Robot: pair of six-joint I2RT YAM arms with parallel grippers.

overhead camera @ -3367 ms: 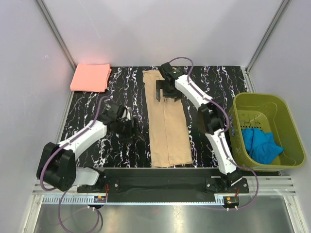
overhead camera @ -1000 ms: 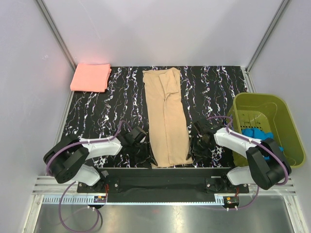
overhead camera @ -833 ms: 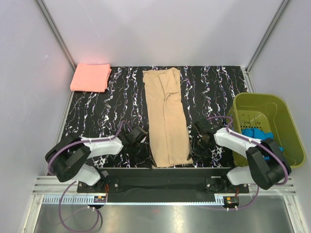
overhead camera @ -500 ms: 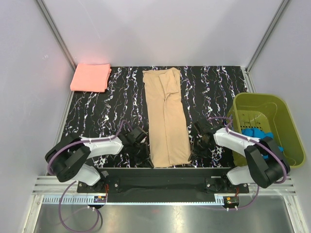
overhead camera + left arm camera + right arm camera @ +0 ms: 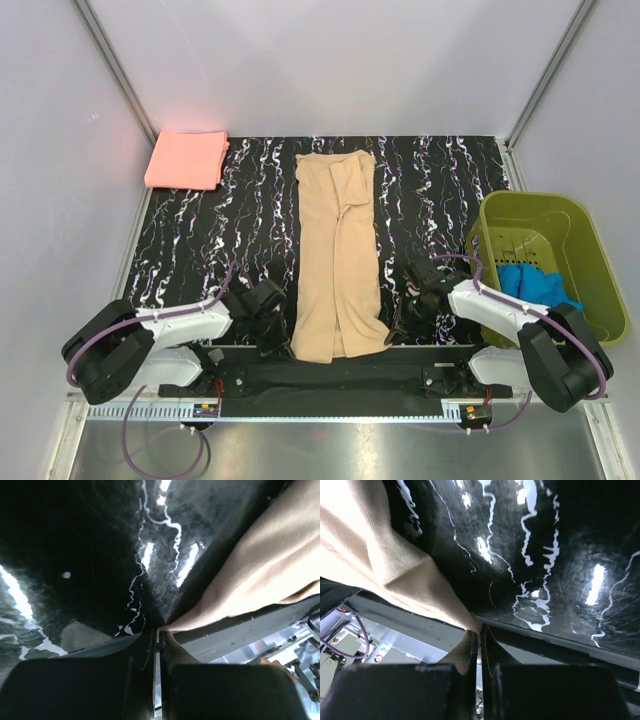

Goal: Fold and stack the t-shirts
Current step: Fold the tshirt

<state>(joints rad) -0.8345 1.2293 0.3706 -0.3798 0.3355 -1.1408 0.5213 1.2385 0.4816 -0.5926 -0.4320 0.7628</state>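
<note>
The tan-beige t-shirt (image 5: 338, 250) lies as a long narrow strip down the middle of the black marbled table (image 5: 200, 250), and its near end reaches over the front edge. My left gripper (image 5: 285, 345) is shut on the shirt's near left corner, which shows as tan cloth (image 5: 260, 570) running into my left gripper's closed jaws (image 5: 159, 635). My right gripper (image 5: 398, 328) is shut on the near right corner; the cloth (image 5: 375, 555) is pinched between the right gripper's jaws (image 5: 480, 632). The salmon-pink t-shirt (image 5: 187, 159) rests folded at the back left corner.
An olive-green basket (image 5: 600, 310) stands at the right of the table with blue cloth (image 5: 535, 290) inside. The metal front rail (image 5: 340, 375) runs just below both grippers. Grey walls enclose the table at the back and sides.
Both grippers have shut on the tan shirt's near corners and drawn back toward the front edge. The shirt's near end slid forward with them and its hem stayed about as wide.
</note>
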